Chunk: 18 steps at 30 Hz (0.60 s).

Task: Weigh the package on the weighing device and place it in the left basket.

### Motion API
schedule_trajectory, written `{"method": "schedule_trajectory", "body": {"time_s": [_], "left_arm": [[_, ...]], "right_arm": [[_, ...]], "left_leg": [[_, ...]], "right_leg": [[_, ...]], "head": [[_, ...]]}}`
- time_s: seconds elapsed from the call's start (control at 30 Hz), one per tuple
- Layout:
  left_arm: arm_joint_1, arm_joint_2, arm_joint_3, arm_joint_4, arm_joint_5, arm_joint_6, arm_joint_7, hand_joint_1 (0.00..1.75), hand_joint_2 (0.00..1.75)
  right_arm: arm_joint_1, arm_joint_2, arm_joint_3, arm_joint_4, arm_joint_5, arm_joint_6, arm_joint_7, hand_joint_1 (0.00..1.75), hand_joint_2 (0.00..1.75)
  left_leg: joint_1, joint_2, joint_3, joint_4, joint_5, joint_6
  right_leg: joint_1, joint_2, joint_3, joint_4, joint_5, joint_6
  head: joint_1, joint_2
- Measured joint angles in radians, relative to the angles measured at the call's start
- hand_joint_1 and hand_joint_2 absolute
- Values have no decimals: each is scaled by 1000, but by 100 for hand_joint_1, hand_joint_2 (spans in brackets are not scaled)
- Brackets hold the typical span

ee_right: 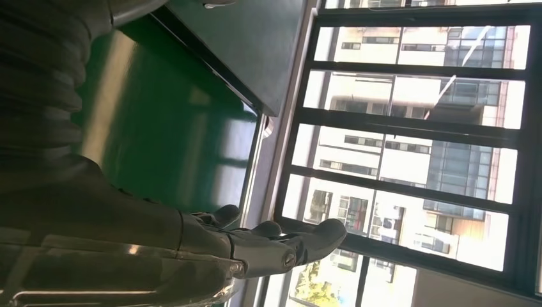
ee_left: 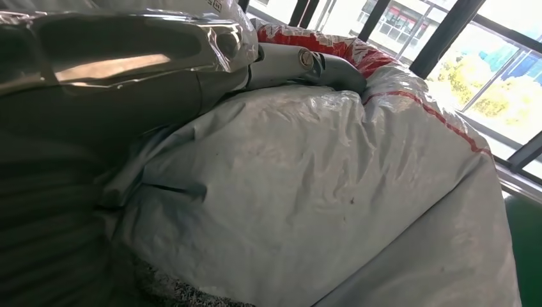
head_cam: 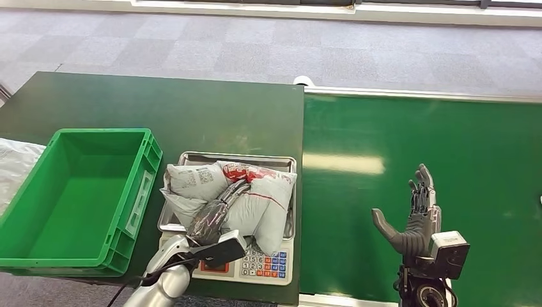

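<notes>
The package (head_cam: 255, 198) is a crumpled white plastic bag with red print and a label, lying on the steel pan (head_cam: 192, 157) of the weighing scale (head_cam: 265, 263). My left hand (head_cam: 214, 217) lies on it from the near side, fingers pushed into the fold between its bulges but not gripping it. In the left wrist view the package (ee_left: 307, 192) presses against the palm, and a finger (ee_left: 307, 64) curls over its top. My right hand (head_cam: 418, 214) is held up over the green belt, fingers apart and holding nothing. The same hand (ee_right: 255, 246) appears spread in the right wrist view.
The green basket (head_cam: 102, 132) stands left of the scale, with nothing inside it. The scale sits on a dark green table (head_cam: 160, 102). A green conveyor belt (head_cam: 415, 147) runs to the right. Some white plastic (head_cam: 13, 166) lies at the far left edge.
</notes>
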Motion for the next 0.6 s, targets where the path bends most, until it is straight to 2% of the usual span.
{"method": "schedule_trajectory", "body": {"time_s": [0.4, 0.47, 0.53, 0.6], "left_arm": [[-20, 0, -10, 22, -22, -8, 32, 3, 175], [-23, -1, -11, 24, -29, -13, 44, 72, 175], [-25, -4, -10, 27, -32, -17, 47, 151, 175], [-25, -6, -8, 28, -32, -17, 44, 167, 175]], "right_arm": [[-7, 4, -8, -8, 1, 4, 2, 0, 175], [-11, 5, -8, -8, 1, 5, 2, 0, 175], [-17, 6, -8, -9, 3, 6, 3, 0, 175], [-25, 7, -8, -9, 4, 7, 3, 0, 175]], "left_leg": [[-3, -2, 12, 0, -1, 4], [-4, -3, 14, 0, -4, 4], [-5, -4, 14, 0, -6, 4], [-6, -5, 14, -1, -6, 5]], "right_leg": [[-3, -3, 13, 0, -3, 2], [-4, -4, 14, 0, -5, 3], [-4, -5, 12, -1, -8, 4], [-5, -6, 11, -1, -8, 4]], "head": [[0, 0], [0, 0], [0, 0], [0, 0]]}}
